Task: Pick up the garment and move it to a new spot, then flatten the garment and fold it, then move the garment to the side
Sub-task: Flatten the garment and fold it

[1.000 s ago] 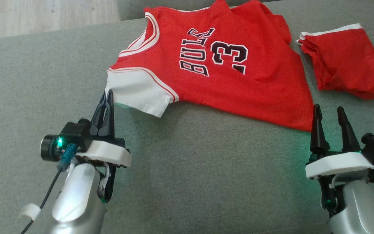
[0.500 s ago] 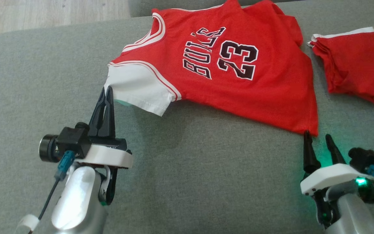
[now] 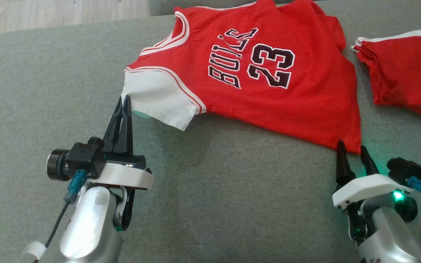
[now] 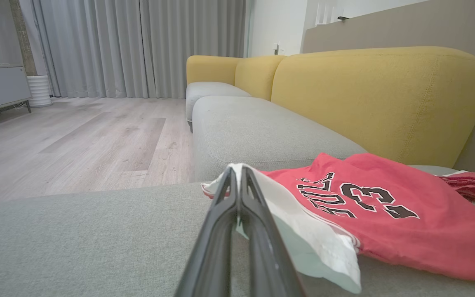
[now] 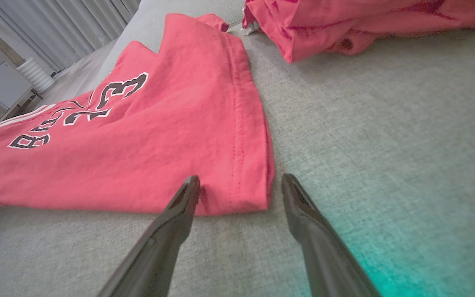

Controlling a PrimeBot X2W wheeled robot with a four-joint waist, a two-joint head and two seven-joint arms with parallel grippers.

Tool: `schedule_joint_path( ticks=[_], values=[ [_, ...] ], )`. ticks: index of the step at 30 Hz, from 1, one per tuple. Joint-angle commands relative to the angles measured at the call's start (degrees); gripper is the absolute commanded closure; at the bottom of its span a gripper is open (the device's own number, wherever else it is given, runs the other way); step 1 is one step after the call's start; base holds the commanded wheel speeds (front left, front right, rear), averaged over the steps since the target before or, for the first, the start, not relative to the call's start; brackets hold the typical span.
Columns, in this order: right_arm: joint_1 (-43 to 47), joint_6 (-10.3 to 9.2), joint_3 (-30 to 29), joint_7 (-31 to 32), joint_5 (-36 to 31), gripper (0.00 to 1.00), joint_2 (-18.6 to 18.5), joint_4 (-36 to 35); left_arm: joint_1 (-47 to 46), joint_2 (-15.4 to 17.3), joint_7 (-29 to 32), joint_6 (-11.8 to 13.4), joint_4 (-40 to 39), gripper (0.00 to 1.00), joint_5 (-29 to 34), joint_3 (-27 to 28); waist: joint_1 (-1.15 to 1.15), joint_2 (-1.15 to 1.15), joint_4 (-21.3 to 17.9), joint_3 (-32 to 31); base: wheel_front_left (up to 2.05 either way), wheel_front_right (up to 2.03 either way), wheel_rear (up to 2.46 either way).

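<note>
The garment (image 3: pixel 269 87) is a red jersey with a white sleeve and dark "BULLS 23" lettering, spread on the grey sofa seat (image 3: pixel 214 190). My left gripper (image 3: pixel 125 100) is shut on the edge of the white sleeve; the left wrist view shows the white cloth (image 4: pixel 303 231) pinched at the tips of that gripper (image 4: pixel 237 171). My right gripper (image 3: pixel 351 148) stands open at the garment's near right hem corner. In the right wrist view the right gripper (image 5: pixel 241 178) has its two fingers on either side of that corner of the garment (image 5: pixel 237 181), just short of it.
A second red piece with white trim (image 3: pixel 400 73) lies folded at the right of the seat. Wooden floor (image 3: pixel 49 14) shows beyond the far left edge. A yellow sofa backrest (image 4: pixel 377 99) rises behind the garment. Bare grey cushion spreads between my arms.
My right gripper has moved left and down to the hem corner. The left gripper stays shut on the sleeve. The head camera has shifted a little.
</note>
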Motion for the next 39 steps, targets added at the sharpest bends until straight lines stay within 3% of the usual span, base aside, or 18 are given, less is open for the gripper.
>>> schedule_joint_path(
  ticks=[1,17,18,20,28,35,39],
  values=[
    [-1.38,-0.04,1.82,-0.50,0.56,0.00,-0.22,-0.52,-0.97,0.88,-0.68,-0.04,-2.09,1.00,-0.04,1.52,0.00,0.00,0.02,0.00,0.00,0.00,0.00],
    [-4.64,-0.04,4.46,-3.16,1.48,0.03,-0.22,6.87,-0.75,1.25,-0.70,0.13,-2.25,1.00,-0.17,0.67,0.00,0.00,0.23,-0.08,0.00,0.00,0.00],
    [-4.82,-0.04,4.64,-3.17,1.46,0.39,-0.22,7.34,-0.81,1.26,-0.70,0.16,-2.25,1.00,-0.19,0.63,0.00,0.00,0.23,-0.05,0.00,0.00,0.00],
    [-5.16,-0.04,4.94,-3.26,1.53,1.00,-0.22,8.10,-0.91,1.30,-0.70,0.23,-2.21,1.00,-0.22,0.57,0.00,0.00,0.21,-0.07,0.00,0.00,0.00],
    [-6.08,-0.04,5.46,-4.20,-0.53,1.00,-0.22,5.45,-0.68,1.79,-0.70,0.46,-2.11,1.00,-1.00,1.14,0.00,0.00,-0.27,-1.48,0.00,0.00,0.00],
    [-7.18,-0.04,3.92,-4.13,-5.41,1.00,-0.22,-6.27,-1.43,2.06,-0.40,-0.41,-5.31,1.00,-4.23,3.29,0.00,0.00,-1.09,-3.87,0.00,0.00,0.00],
    [-9.31,-0.04,2.55,-0.79,-9.52,1.00,-1.38,-15.80,-4.51,2.20,1.38,-1.21,-9.76,1.00,-6.83,4.69,0.00,0.00,-1.41,-5.12,0.00,0.00,0.00]
  ],
)
